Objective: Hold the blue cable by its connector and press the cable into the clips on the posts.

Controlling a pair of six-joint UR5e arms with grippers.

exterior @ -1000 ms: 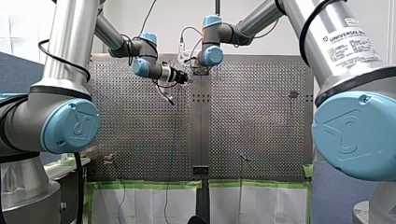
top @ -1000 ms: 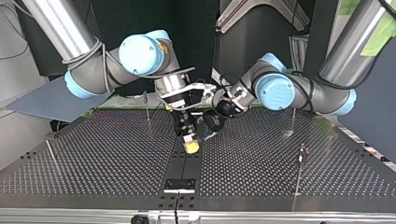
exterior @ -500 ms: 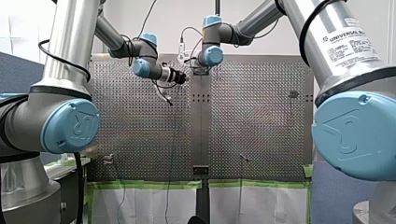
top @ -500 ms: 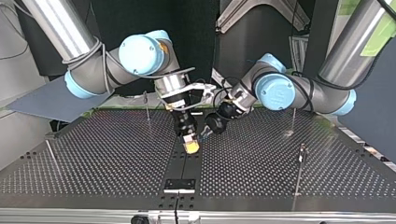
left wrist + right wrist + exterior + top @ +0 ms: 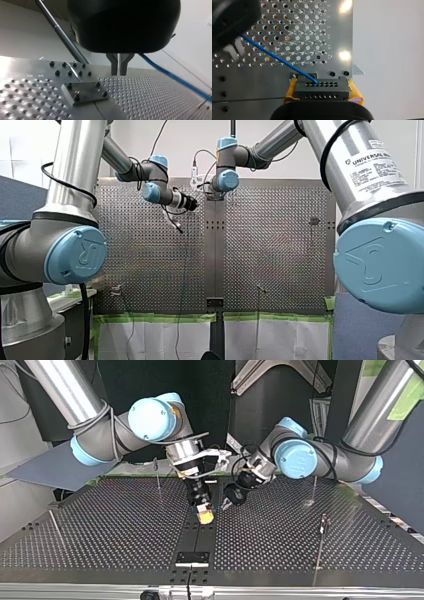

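In the right wrist view my right gripper (image 5: 322, 93) has its yellow pads shut on a grey connector block (image 5: 322, 86). The blue cable (image 5: 279, 58) runs taut from that block across the perforated plate to my left gripper (image 5: 234, 47), which is blurred there. My left gripper's (image 5: 119, 71) metal fingers stand together, and the blue cable (image 5: 175, 78) comes out from beside them. In the top view my right gripper (image 5: 205, 516) points down over the table's middle seam, with my left gripper (image 5: 226, 505) close beside it, tilted.
Thin posts stand on the table: one behind my right gripper (image 5: 158, 474), two at the top view's right (image 5: 314, 489) (image 5: 321, 532), one at its left (image 5: 55, 527). A bolted plate (image 5: 192, 558) sits on the seam near the table's near edge.
My left gripper's fingers have come together and it has drawn back a little from my right gripper, toward the top view's right. My right gripper has stayed put with the connector.
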